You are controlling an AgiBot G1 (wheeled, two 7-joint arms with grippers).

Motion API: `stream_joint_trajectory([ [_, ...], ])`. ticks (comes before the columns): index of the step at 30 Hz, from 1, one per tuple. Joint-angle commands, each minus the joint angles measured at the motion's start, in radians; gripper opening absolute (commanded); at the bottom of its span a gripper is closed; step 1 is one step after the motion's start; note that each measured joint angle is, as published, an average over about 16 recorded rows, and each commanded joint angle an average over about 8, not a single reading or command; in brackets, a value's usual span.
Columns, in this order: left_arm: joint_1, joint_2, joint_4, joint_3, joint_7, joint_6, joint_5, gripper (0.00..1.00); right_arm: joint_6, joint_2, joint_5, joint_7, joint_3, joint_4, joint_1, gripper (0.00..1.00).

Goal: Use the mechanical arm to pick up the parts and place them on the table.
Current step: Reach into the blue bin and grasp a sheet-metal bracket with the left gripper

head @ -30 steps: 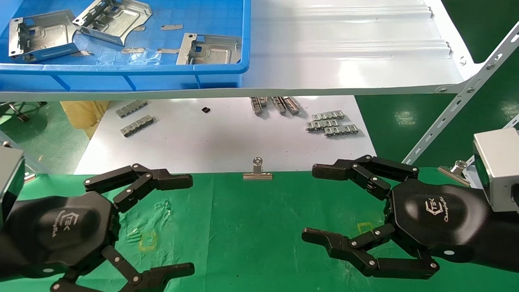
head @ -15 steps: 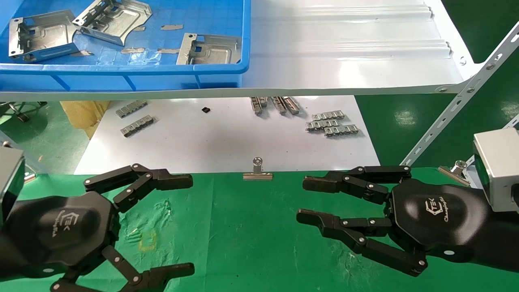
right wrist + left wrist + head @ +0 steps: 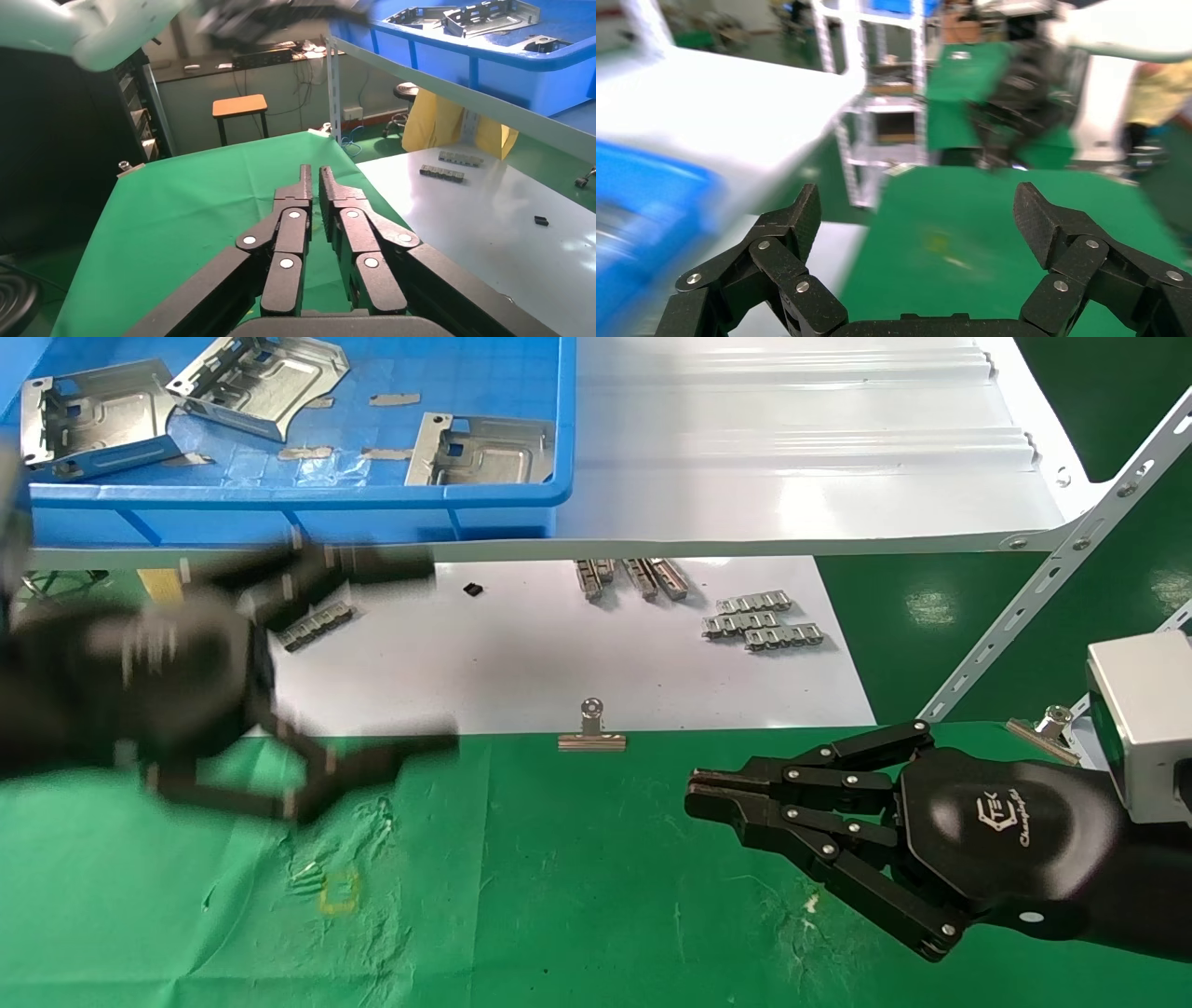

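Three silvery parts [image 3: 93,416] [image 3: 261,379] [image 3: 480,449] lie in a blue bin [image 3: 279,509] on the upper shelf; the right wrist view shows them too [image 3: 485,14]. My left gripper [image 3: 442,654] [image 3: 916,210] is motion-blurred, raised over the white sheet just below the bin's front wall. It is open and holds nothing. My right gripper [image 3: 694,794] [image 3: 315,175] hovers high over the green table [image 3: 559,896] at the right, its fingers drawn together with nothing between them.
The glossy white ribbed shelf [image 3: 792,449] carries the bin. Below it a white sheet [image 3: 521,654] holds toothed metal strips [image 3: 762,621]. A binder clip [image 3: 591,728] sits at the cloth's far edge. A slotted metal strut [image 3: 1052,589] slants at the right.
My left gripper has swung up and away from the cloth toward the bin, still open. My right gripper's fingers have closed from wide open to shut, staying in place.
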Motion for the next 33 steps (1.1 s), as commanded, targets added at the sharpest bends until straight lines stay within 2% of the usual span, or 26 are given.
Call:
stream_joint_trajectory([
  [1,-0.089,0.026,0.047,0.014,-0.01,-0.008,0.041,1.0,0.0,0.0,0.0,0.0,0.0,0.0,0.0,0.0],
  [8,-0.401,0.173,0.42,0.112,0.04,-0.1,0.281,1.0,0.0,0.0,0.0,0.0,0.0,0.0,0.0,0.0],
  [14,-0.568,0.273,0.716,0.167,0.09,-0.28,0.426,1.0,0.0,0.0,0.0,0.0,0.0,0.0,0.0,0.02],
  [17,-0.614,0.311,0.827,0.185,0.109,-0.4,0.475,0.97,0.0,0.0,0.0,0.0,0.0,0.0,0.0,0.39],
  [18,-0.626,0.321,0.858,0.19,0.113,-0.439,0.489,0.89,0.0,0.0,0.0,0.0,0.0,0.0,0.0,0.52],
  [22,-0.655,0.352,0.954,0.205,0.121,-0.556,0.525,0.39,0.0,0.0,0.0,0.0,0.0,0.0,0.0,0.99],
  [25,-0.665,0.363,1.001,0.21,0.122,-0.603,0.535,0.05,0.0,0.0,0.0,0.0,0.0,0.0,0.0,1.0],
  [26,-0.668,0.365,1.013,0.211,0.123,-0.614,0.537,0.0,0.0,0.0,0.0,0.0,0.0,0.0,0.0,1.0],
  [33,-0.673,0.37,1.068,0.213,0.119,-0.648,0.542,0.0,0.0,0.0,0.0,0.0,0.0,0.0,0.0,1.0],
])
